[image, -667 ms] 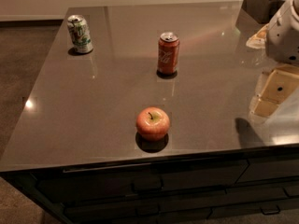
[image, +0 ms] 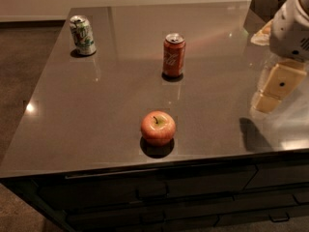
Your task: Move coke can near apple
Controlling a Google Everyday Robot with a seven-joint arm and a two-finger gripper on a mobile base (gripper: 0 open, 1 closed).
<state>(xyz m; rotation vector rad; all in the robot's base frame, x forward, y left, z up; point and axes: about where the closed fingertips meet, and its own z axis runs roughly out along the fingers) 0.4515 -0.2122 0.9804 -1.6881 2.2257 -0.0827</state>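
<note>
The coke can [image: 174,55], red-orange with a silver top, stands upright in the middle of the dark counter [image: 96,115]. The apple [image: 158,128], red and yellow with a short dark stem, sits near the front edge, a bit to the front left of the can and apart from it. My gripper [image: 274,88], cream-coloured under a white arm housing [image: 292,28], hangs above the counter at the right edge of the view. It is well to the right of both the can and the apple and holds nothing that I can see.
A white-and-green can [image: 82,35] stands upright at the back left of the counter. A dark box-like container [image: 265,6] sits at the back right. Drawers [image: 154,197] run below the front edge.
My gripper has shifted slightly to the left. The cans and the apple have not moved.
</note>
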